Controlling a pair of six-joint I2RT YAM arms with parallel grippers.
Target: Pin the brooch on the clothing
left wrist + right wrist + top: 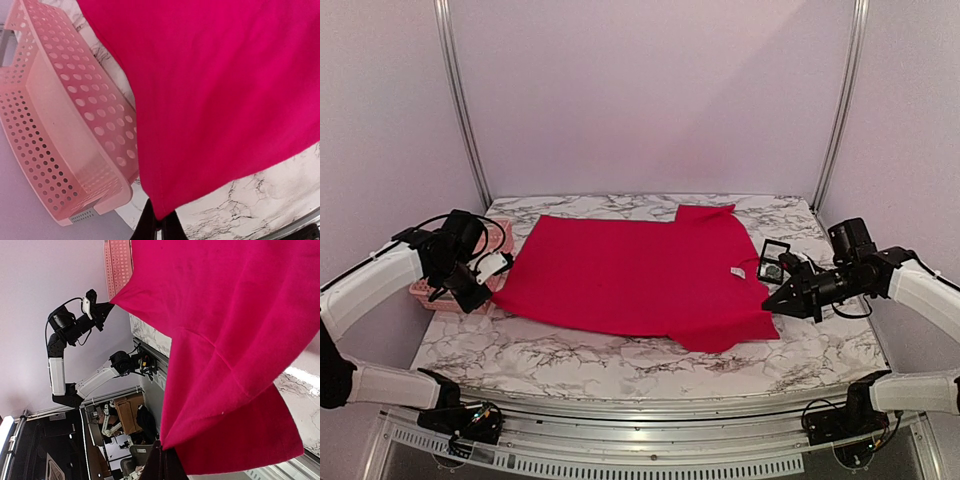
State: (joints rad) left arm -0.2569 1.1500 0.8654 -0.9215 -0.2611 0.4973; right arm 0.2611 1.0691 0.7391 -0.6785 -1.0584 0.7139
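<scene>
1. The red T-shirt (630, 270) lies spread across the middle of the marble table (570, 360). Its hem points to the table's left side and its neck to the right side.
2. A small white neck label (737, 270) shows on the part of the shirt nearest the table's right side. One short sleeve (705, 212) reaches toward the table's far edge, the other toward the near edge.
3. The left gripper (488, 290) is at the table's left side. Its jaws are closed on the hem corner of the shirt, and the left wrist view shows red cloth pinched between the dark fingers (150, 227).
4. The right gripper (772, 300) is at the table's right side, clamped on the shirt's edge by the near sleeve. The right wrist view shows a fold of cloth caught between its fingers (155, 465).
5. A pink perforated plastic basket (428, 292) stands at the table's left edge, just beside the hem.
6. A small black-framed thing (775, 258) lies on the table's right side, close to the neck. It is too small to make out.
</scene>
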